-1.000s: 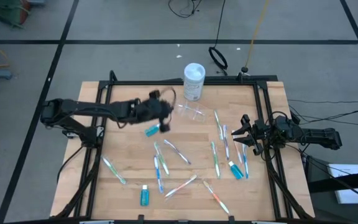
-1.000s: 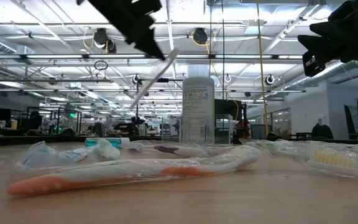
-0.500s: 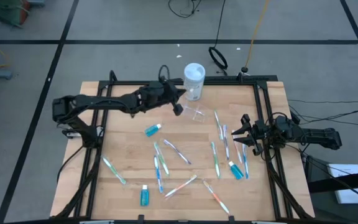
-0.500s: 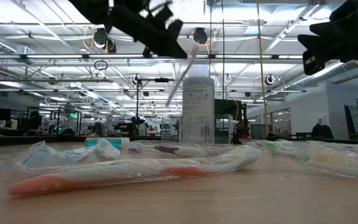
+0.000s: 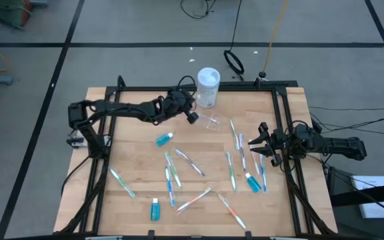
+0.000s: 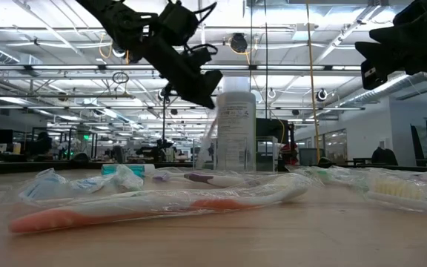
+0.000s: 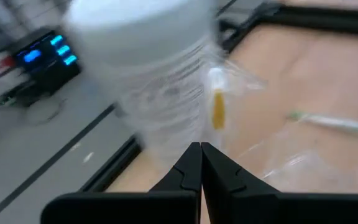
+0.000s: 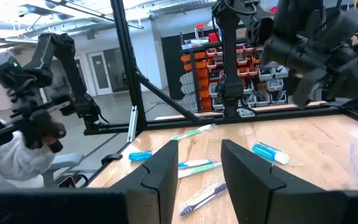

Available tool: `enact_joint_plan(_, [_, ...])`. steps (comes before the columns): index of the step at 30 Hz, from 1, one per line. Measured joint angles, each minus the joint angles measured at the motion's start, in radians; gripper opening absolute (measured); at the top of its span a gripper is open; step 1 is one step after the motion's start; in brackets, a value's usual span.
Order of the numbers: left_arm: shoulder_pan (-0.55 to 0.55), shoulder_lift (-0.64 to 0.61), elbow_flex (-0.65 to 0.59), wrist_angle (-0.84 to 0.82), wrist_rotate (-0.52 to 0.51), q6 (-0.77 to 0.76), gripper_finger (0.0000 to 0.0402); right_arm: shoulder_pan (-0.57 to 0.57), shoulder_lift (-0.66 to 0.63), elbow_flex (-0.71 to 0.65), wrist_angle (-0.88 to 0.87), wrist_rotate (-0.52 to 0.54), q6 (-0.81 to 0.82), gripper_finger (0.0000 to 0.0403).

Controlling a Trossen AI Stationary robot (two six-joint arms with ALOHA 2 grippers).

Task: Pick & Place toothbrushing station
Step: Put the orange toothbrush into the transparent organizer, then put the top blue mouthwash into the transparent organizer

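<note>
The toothbrushing station [image 5: 211,121], a small clear cup-like holder, stands on the wooden table [image 5: 132,160] just in front of a taller white-capped container [image 5: 208,85]. My left gripper [image 5: 192,117] hangs right beside the holder, on its left. It is shut on a toothbrush [image 7: 217,109] in a clear wrapper, which points out past the gripper [image 7: 201,152] toward the container [image 7: 148,81]. In the low view the left gripper [image 6: 202,78] is high up, next to the container [image 6: 236,130]. My right gripper [image 5: 257,142] hovers open at the table's right side with nothing between its fingers [image 8: 247,168].
Several wrapped toothbrushes lie scattered over the middle and right of the table, one [image 5: 231,170] near the right gripper. Blue toothpaste tubes lie at centre left [image 5: 165,139], front [image 5: 155,209] and right [image 5: 252,182]. A black frame rail [image 5: 179,87] borders the table.
The left arm has swung back and to the right, from above the blue tube to beside the clear holder, carrying the toothbrush. The right arm has not moved.
</note>
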Motion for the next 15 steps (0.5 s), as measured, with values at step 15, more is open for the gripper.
enact_joint_plan(15, [-0.005, -0.021, 0.0, -0.207, -0.143, -0.029, 0.0115, 0.0, 0.0, 0.0, 0.004, 0.001, 0.0, 0.0114])
